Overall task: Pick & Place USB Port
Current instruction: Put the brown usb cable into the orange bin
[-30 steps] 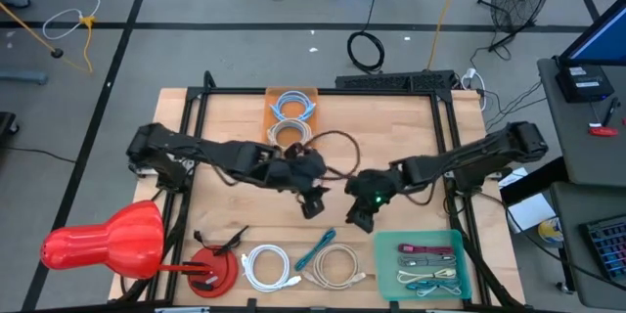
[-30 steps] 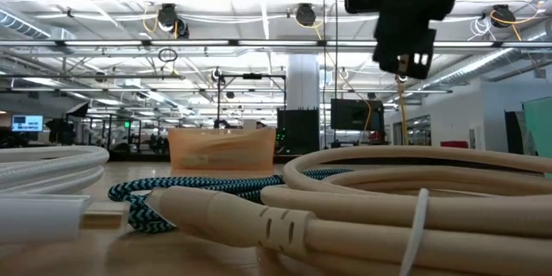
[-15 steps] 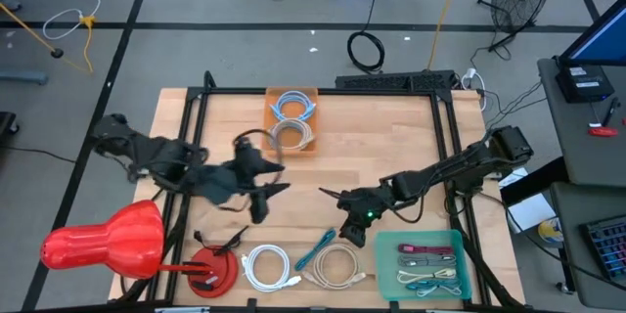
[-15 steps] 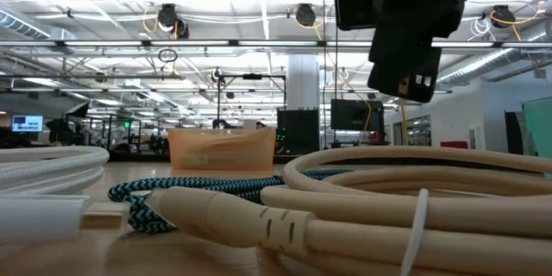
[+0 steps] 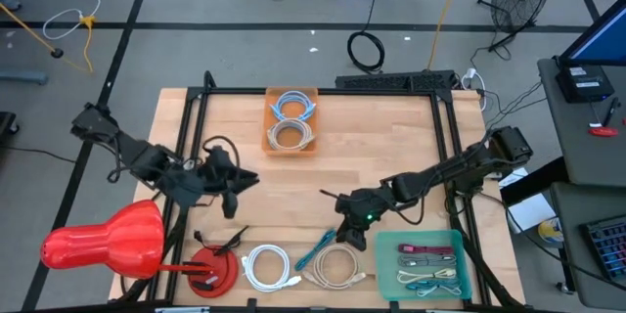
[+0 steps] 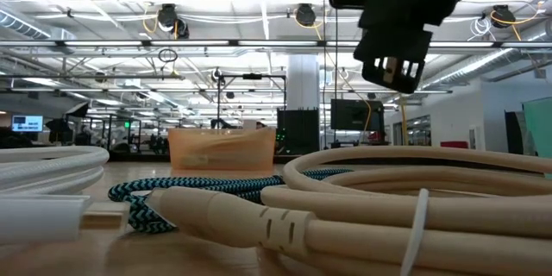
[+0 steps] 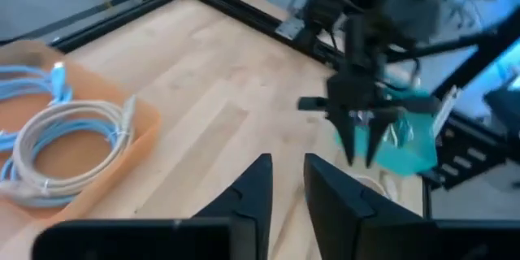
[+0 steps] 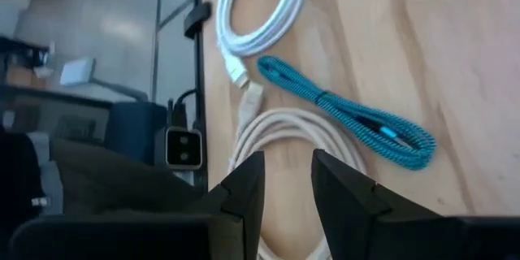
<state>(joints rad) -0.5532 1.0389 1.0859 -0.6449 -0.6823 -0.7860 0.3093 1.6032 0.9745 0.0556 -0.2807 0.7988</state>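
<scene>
Below my right gripper (image 5: 354,235), its fingers slightly apart on nothing, lies the beige cable (image 8: 280,142) I line up to grab; left gripper (image 7: 286,180) hangs empty, fingers nearly closed

So you've got four views. The high one looks straight down on the whole table (image 5: 391,147), floor all around it. The low one sits right on the tabletop at the front edge, so close that the beige cable (image 6: 388,198) fills the frame, and it faces across to the orange tray (image 6: 222,148) at the back edge and the hall behind. Your left wrist camera looks over the bare wood toward that same tray (image 7: 122,142) and the other arm. Your right wrist camera points down, close, at the front edge; the teal braided cable (image 8: 349,118) there also shows in the low view (image 6: 172,188).
</scene>
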